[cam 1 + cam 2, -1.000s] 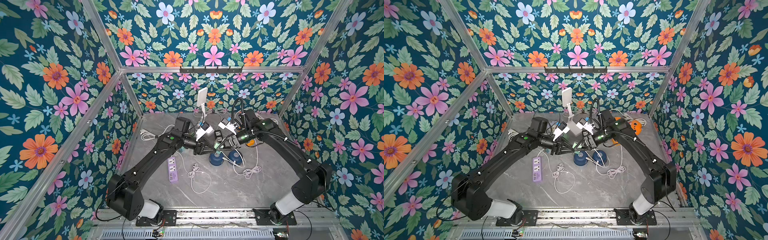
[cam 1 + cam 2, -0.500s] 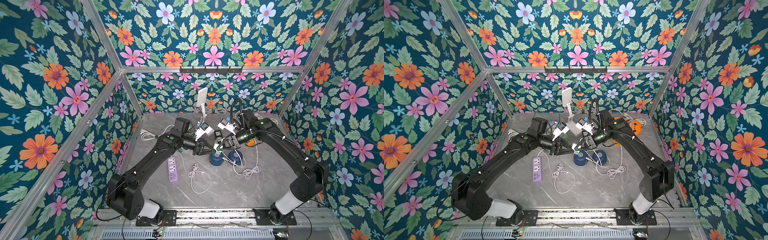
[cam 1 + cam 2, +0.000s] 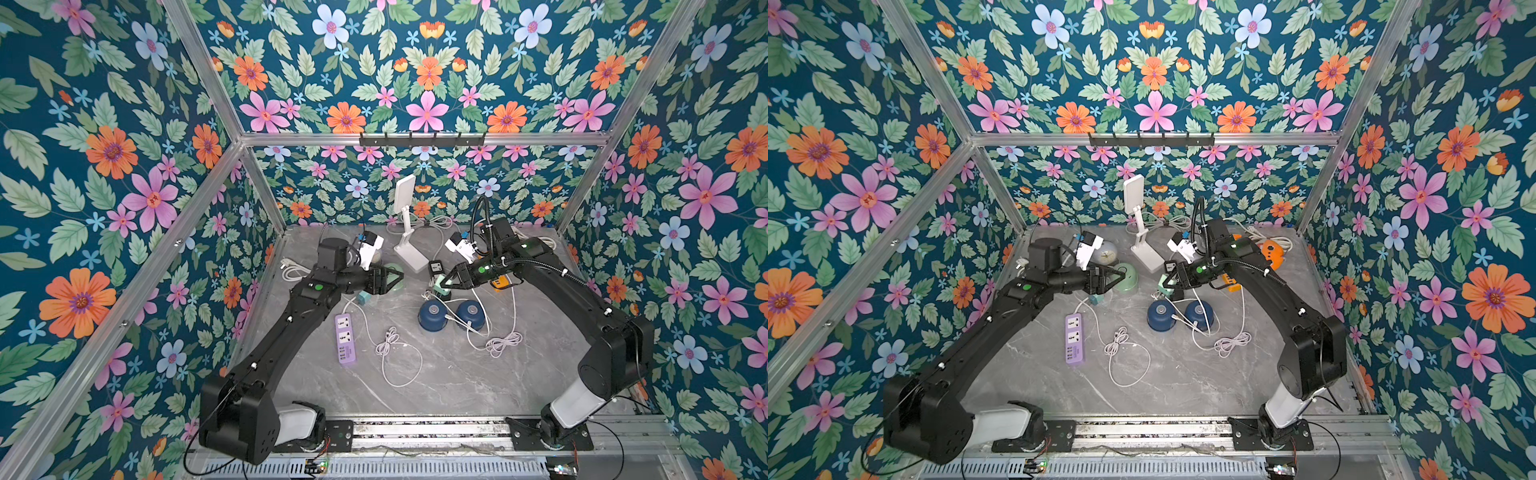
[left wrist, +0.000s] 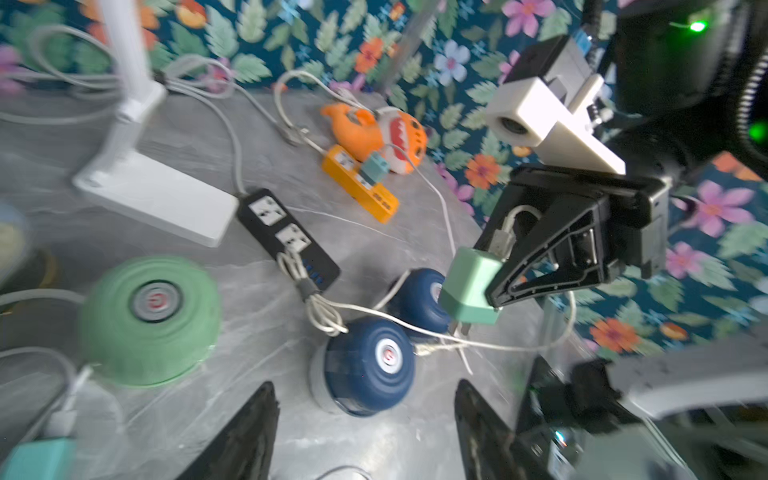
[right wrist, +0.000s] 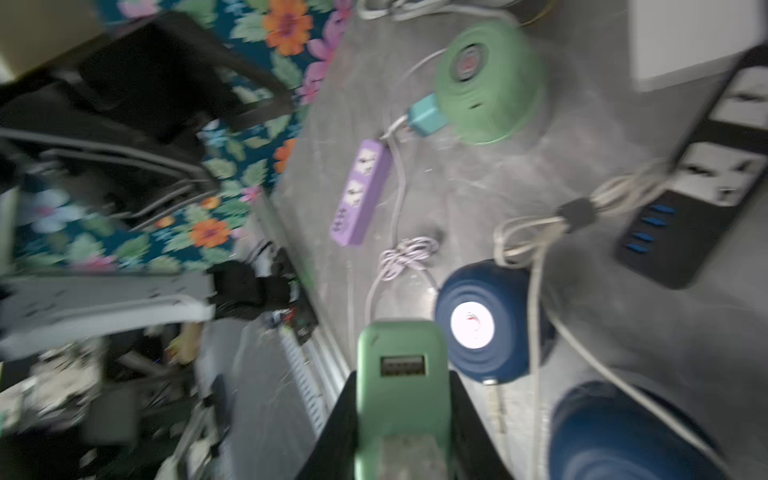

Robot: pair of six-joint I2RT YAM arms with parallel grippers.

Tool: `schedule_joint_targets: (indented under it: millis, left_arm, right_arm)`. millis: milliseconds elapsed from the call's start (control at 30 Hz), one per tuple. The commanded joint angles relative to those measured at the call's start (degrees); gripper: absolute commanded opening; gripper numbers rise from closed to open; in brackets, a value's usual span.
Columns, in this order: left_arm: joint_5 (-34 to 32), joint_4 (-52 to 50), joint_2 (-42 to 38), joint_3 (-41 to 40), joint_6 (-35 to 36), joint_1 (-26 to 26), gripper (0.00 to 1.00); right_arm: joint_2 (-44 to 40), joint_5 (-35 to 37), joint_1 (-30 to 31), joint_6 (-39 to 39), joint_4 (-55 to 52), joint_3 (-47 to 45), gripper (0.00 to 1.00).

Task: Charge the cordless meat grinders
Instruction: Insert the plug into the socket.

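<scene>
Three cordless meat grinders stand on the grey table. The pale green one (image 3: 392, 277) (image 3: 1128, 279) (image 4: 149, 320) (image 5: 488, 83) sits just beyond my left gripper (image 3: 388, 279) (image 3: 1115, 277) (image 4: 365, 432), which is open and empty. Two navy ones (image 3: 432, 316) (image 3: 471, 313) (image 3: 1159, 316) (image 4: 365, 365) (image 5: 490, 320) stand side by side under white cables. My right gripper (image 3: 442, 286) (image 3: 1168, 283) (image 5: 402, 376) hovers above them, shut on a pale green plug adapter (image 3: 440, 289) (image 4: 471, 291) (image 5: 401, 365) with its prongs pointing down.
A purple power strip (image 3: 345, 338) (image 5: 361, 195) lies near the left arm, with a teal adapter (image 3: 365, 297) (image 5: 426, 118) beside the green grinder. A black strip (image 3: 435, 268), an orange strip (image 4: 359, 189), a white stand (image 3: 407, 232), an orange toy (image 3: 1271, 251) and loose cables (image 3: 390, 345) crowd the back.
The two grippers were together at mid-table. My left gripper has opened and pulled back to the left, while the right one has closed on the green adapter.
</scene>
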Motion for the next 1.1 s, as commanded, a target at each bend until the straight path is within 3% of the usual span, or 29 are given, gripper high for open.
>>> schedule_joint_targets:
  millis: [0, 133, 200, 367, 633, 1067]
  left_arm:
    - [-13.8, 12.9, -5.8, -9.2, -8.4, -0.1, 0.69]
    - [-21.5, 24.1, -15.0, -21.8, -13.0, -3.5, 0.75]
    - [-26.5, 27.1, -18.7, -26.1, -13.4, -6.4, 0.89]
    - [-36.5, 27.8, -24.3, -31.7, -13.0, -11.7, 0.94]
    - [-39.9, 30.9, -27.9, -36.3, -14.8, -12.1, 0.96]
    - [-38.7, 33.5, -23.9, -36.5, -15.2, -12.1, 0.95]
  right_arm:
    - [2.5, 20.7, 0.0, 5.0, 8.7, -0.4, 0.0]
    - [6.0, 28.8, 0.1, 6.5, 14.1, -0.2, 0.0]
    - [8.4, 30.7, 0.2, 7.0, 16.9, 0.0, 0.0]
    - [15.2, 32.7, 1.1, 7.1, 19.8, 3.1, 0.0]
    - [20.1, 34.7, 1.7, 10.0, 23.9, 3.0, 0.0]
    - [24.0, 34.6, 1.9, 12.3, 25.4, 3.4, 0.0]
